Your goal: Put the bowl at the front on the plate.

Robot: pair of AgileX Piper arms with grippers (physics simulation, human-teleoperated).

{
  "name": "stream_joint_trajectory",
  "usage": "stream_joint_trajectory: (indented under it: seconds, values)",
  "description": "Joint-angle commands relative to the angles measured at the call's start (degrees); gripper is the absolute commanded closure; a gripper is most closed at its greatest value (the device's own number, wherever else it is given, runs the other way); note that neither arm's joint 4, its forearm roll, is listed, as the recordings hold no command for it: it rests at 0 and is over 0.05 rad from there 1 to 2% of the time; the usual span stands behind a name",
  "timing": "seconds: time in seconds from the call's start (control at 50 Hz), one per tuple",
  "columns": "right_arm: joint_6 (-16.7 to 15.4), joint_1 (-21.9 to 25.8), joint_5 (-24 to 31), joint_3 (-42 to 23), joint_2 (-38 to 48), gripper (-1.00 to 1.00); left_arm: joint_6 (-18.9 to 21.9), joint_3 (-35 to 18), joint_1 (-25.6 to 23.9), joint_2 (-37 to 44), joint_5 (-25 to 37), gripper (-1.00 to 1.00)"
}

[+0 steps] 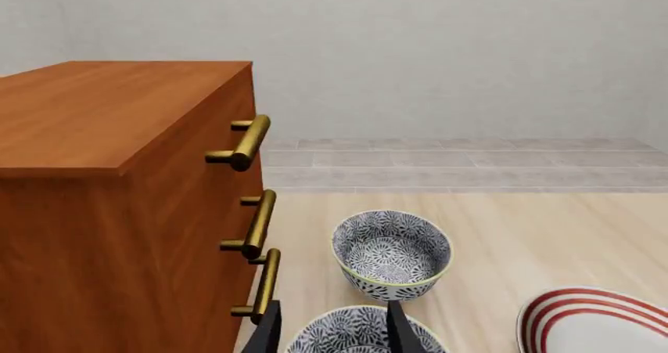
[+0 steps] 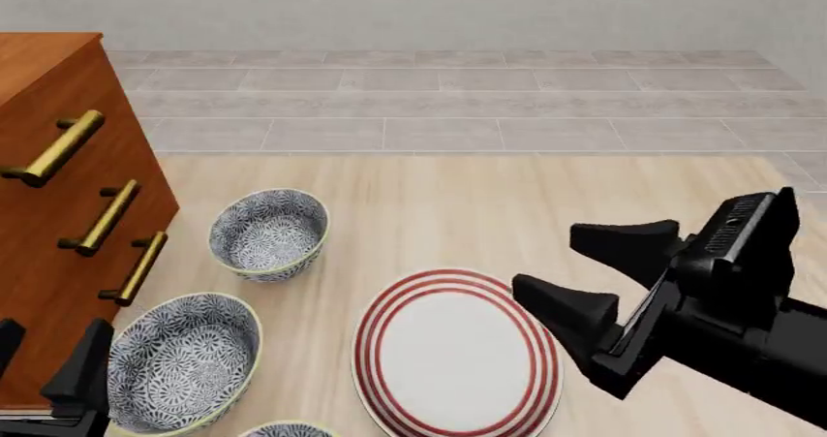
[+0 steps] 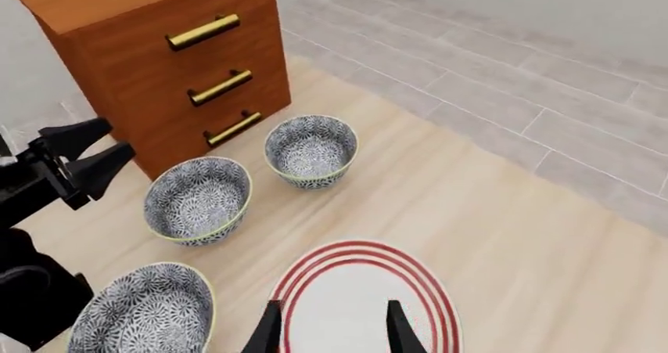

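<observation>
The bowl (image 2: 285, 429) at the front only shows its rim at the bottom edge of the front view. The right wrist view shows most of it, patterned blue-grey and white inside. To its right lies the plate (image 2: 455, 353), white with red rings. My right gripper (image 2: 549, 258) hangs open and empty above the plate's right side, and its fingers frame the plate (image 3: 360, 298) in its own view. My left gripper (image 2: 52, 345) is open and empty, low at the left, beside the middle bowl (image 2: 181, 359) and apart from the front bowl.
A wooden drawer chest (image 2: 58, 166) with brass handles stands at the left, close to my left gripper (image 3: 120, 134). Beside it stand the far bowl (image 2: 269, 234) and the middle bowl; the left wrist view shows both (image 1: 392, 253) (image 1: 355, 333). A tiled floor strip lies beyond the table.
</observation>
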Motion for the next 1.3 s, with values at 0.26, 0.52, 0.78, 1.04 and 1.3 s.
stream_joint_trajectory:
  seconds: [0.26, 0.52, 0.78, 1.04, 1.3]
  values:
    - [1.93, 8.69, -7.58, -3.30, 13.69, -1.00, -0.01, 0.00, 0.01, 0.00, 0.00, -1.00]
    - [3.49, 13.17, -12.11, -6.52, 22.52, -1.00, 0.00, 0.00, -0.01, 0.01, 0.00, -1.00]
    - [5.51, 18.59, -14.13, -10.15, 29.96, -1.00, 0.00, 0.00, 0.00, 0.00, 0.00, -1.00]
    - [9.50, 22.47, -16.30, -10.93, 34.28, -1.00, 0.00, 0.00, 0.00, 0.01, 0.00, -1.00]
    - [12.47, 21.58, -20.04, -6.62, 35.82, -1.00, 0.01, 0.00, 0.00, 0.00, 0.00, -1.00]
